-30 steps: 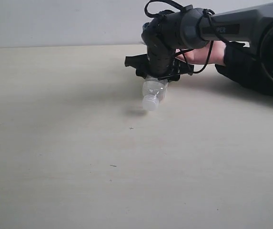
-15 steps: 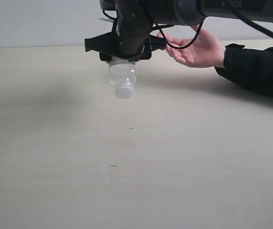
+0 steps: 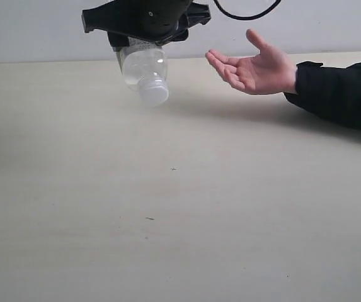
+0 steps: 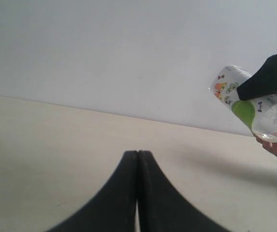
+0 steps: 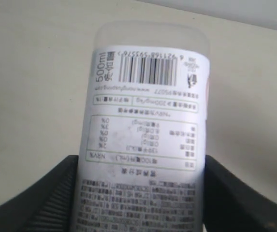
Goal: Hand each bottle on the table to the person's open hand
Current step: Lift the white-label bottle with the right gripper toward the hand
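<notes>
Exterior view: the right gripper (image 3: 142,25) pinches one white-capped bottle (image 3: 144,68) by its labelled body, lifted above the table (image 3: 167,220) near its far edge, apart from the person's open hand (image 3: 256,66). The handover seems underway, and next the bottle needs carrying across into that hand. One bottle and one hand show; the left gripper (image 4: 138,193) is pressed together, empty.

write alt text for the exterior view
Black jaws at the top hold a clear, white-capped bottle tilted cap-down above a beige table. To its right, apart from it, an open hand in a black sleeve faces palm up.
</notes>
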Motion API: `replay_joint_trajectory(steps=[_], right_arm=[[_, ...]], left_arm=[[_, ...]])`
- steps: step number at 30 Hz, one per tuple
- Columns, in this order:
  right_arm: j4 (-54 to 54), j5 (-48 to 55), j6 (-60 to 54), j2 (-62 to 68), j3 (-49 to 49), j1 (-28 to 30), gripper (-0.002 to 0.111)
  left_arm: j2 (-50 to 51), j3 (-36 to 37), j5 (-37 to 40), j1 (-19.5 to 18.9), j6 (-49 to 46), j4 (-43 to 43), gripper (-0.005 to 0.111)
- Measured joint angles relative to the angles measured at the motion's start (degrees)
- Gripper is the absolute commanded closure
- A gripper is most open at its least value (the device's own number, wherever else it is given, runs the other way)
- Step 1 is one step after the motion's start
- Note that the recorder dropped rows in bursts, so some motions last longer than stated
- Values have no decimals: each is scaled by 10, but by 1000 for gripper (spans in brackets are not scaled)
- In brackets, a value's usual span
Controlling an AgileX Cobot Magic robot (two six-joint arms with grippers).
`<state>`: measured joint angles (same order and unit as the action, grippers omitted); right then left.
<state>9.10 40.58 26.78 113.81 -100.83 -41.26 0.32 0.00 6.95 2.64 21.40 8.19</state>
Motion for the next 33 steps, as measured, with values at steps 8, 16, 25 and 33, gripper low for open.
replay_joint_trajectory(steps=[8,16,25,33], right_arm=[[6,40,-11,-52,0,0,108],[26,86,-76,-112,0,0,108],[12,177,-126,-115,0,0,108],[-17,126,-152,-128,47,9,108]], left_arm=[[0,0,0,0,0,0,107],[0,0,0,0,0,0,107],[0,0,0,0,0,0,107],[0,0,0,0,0,0,107]])
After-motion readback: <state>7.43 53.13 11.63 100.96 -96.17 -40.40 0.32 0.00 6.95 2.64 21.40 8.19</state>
